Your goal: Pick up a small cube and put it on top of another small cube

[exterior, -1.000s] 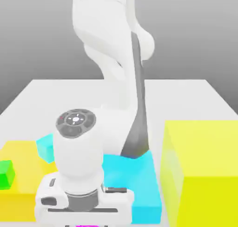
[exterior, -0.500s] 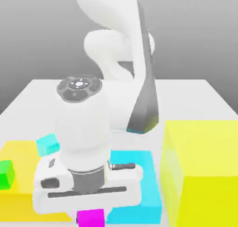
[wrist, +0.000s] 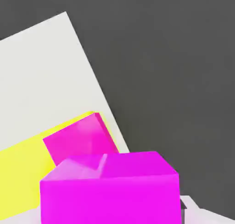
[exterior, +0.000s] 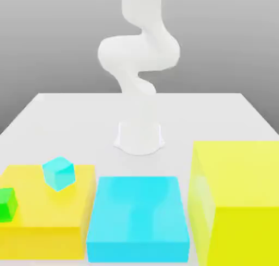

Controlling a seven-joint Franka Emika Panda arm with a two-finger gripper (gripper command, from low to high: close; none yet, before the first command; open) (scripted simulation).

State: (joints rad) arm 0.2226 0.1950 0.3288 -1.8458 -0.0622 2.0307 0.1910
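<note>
While the arm (exterior: 139, 58) rises from its base at the table's (exterior: 218, 112) middle, the gripper sits clamped tight on the magenta cube (wrist: 109, 188), seen close in the hand view above a yellow block (wrist: 23, 172) near a table edge. Small cyan cube (exterior: 58, 172) and small green cube (exterior: 7, 203) rest on the low yellow block (exterior: 46, 216), beside a cyan block (exterior: 139, 216) and tall yellow block (exterior: 237, 199)

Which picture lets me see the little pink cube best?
The hand view. The little pink cube sits big and close there, and you can see its top and front faces. A second pink block lies behind it, on something yellow. The exterior view has the cyan cube and green cube instead.
</note>
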